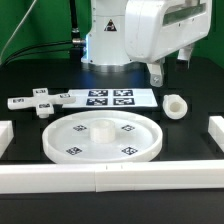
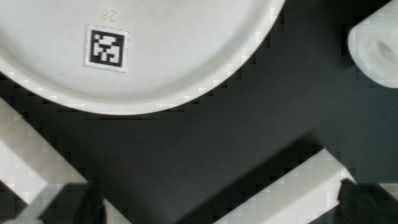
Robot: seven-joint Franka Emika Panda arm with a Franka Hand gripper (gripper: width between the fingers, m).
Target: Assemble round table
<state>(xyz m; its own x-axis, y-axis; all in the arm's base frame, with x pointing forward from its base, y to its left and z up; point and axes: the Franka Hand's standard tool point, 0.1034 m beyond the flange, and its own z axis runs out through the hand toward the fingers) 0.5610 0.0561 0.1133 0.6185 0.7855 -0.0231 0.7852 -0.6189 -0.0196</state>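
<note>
**Non-kit items around the work area**

Marker board (image 1: 105, 98) lies flat on the black table (image 1: 190, 140), below the gripper (image 1: 170, 68) and toward the exterior view's left of it. Long front rail (image 1: 110, 178) sits well apart from the gripper, on the camera side. Side rail (image 1: 215, 130) lies below it, toward the exterior view's right. Green backdrop (image 1: 30, 25) behind.

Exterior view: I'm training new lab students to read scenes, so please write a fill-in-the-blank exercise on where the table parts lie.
1. The cross-shaped piece lies to the exterior view's ____ of the marker board.
2. The cylinder post lies to the exterior view's ____ of the marker board.
3. The claw hangs open in the air, holding ____.

Missing words: left; right; nothing.
</note>
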